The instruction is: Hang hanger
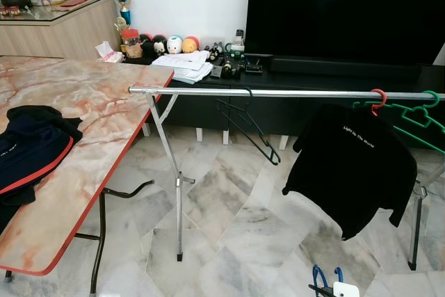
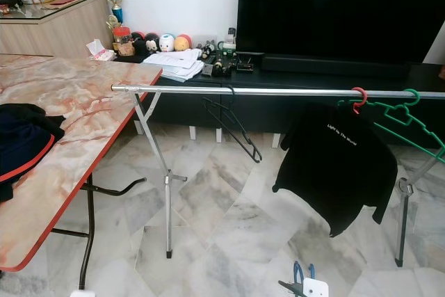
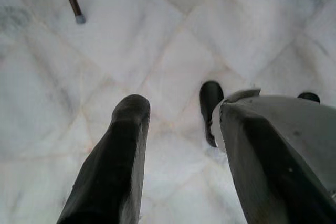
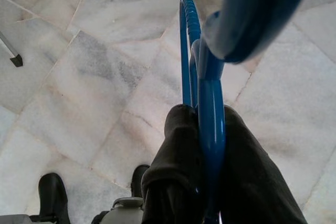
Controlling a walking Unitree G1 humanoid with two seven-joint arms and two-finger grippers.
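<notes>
The right hand [image 4: 202,129] is clamped on the blue hanger [image 4: 202,77], both fingers [image 4: 178,150] squeezed against its plastic, and it's carried low: in the head views the blue loop peeks up at the near edge, right of centre, well below the rail. The left hand [image 3: 173,114] hangs idle over the marble floor [image 3: 105,51], fingers apart and holding nothing. Ahead stands the silver rail [image 1: 278,93], running left to right in front of the TV cabinet [image 1: 313,78]. It's already busy: a bare black hanger [image 1: 247,124] near the middle, a black T-shirt [image 1: 351,165] on a red hook further right, a green hanger [image 1: 417,113] at the far right end. So the pickup looks done, but the hanging itself isn't. The blue hanger has yet to be lifted and hooked on, and the open stretch left of the black hanger looks like the likeliest landing spot. On the left, the marble-top bench [image 1: 83,102] carries a dark garment [image 1: 31,144].
</notes>
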